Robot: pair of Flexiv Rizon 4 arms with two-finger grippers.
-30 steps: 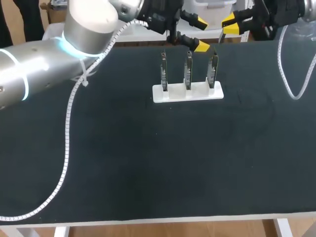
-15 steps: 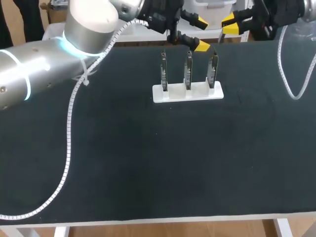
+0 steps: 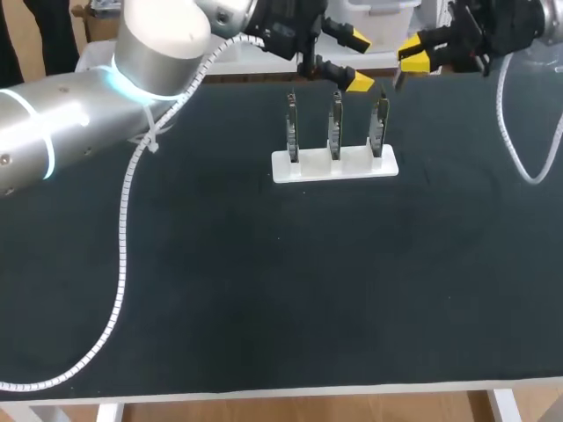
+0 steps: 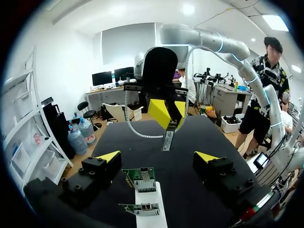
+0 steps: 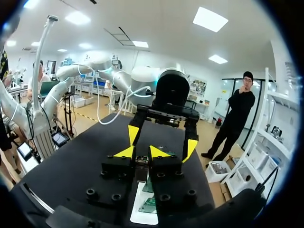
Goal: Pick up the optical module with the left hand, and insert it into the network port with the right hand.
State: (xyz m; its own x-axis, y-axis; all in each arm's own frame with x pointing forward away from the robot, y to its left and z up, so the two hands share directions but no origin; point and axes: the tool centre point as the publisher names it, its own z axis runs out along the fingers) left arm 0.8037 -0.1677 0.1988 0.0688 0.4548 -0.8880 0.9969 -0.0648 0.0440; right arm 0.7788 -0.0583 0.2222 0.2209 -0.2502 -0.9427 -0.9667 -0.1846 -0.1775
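Left pincer: fingers spread wide, holding nothing, poised over the far side of the white holder on the worktop. The holder carries three upright port boards. Right pincer: pinching the optical module, whose long axis hangs down from the tips. Judgement: the rightmost board lies nearest, just below and towards the left arm's side of the module.

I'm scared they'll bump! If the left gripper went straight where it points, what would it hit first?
Probably the right gripper, which faces it, shut on the optical module. The left gripper is open. The boards on the white holder seem to sit lower, beneath that line. Depth is hard to judge.
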